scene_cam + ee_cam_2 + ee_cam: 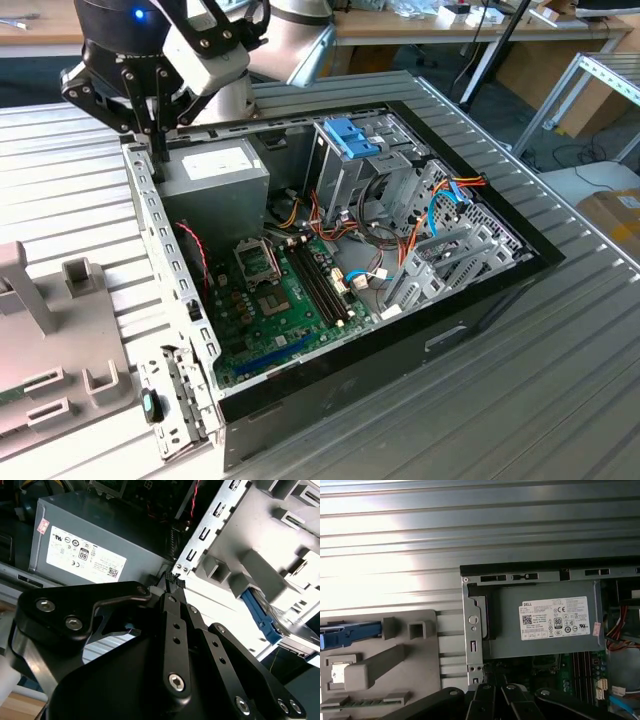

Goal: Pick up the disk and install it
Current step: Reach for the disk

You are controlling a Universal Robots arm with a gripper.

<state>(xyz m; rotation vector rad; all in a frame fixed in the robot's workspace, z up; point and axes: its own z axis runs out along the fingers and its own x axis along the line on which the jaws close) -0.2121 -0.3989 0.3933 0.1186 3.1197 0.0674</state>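
jaws: pressed together at the tips, nothing pinched between them, as the second wrist view shows
gripper (157,150) (172,580): black, pointing straight down at the far corner of the open computer case, on the exterior view's left; I cannot tell whether the tip touches the metal there
side rail (160,235): the case's perforated silver wall, running from right under the tip toward the near end
power supply (215,170) (545,625): grey box with a white label, tucked in that same corner of the case, just beside the tip
computer case (480,290): black-rimmed, lying open on the table
motherboard (270,300): green, bare in the bottom of the case with coloured wires beside it
drive cage (350,165): silver, with a blue latch on top, inside the case and well apart from the gripper
disk (350,632) (260,617): outside the case, resting in the holder; its blue carrier frame shows in both wrist views, with the silver body beside it in the second; apart from the gripper
holder (60,350) (420,660): pale grey block with pegs and slots, on the table beside the case's side rail
table (560,380): ribbed grey metal, carrying case and holder
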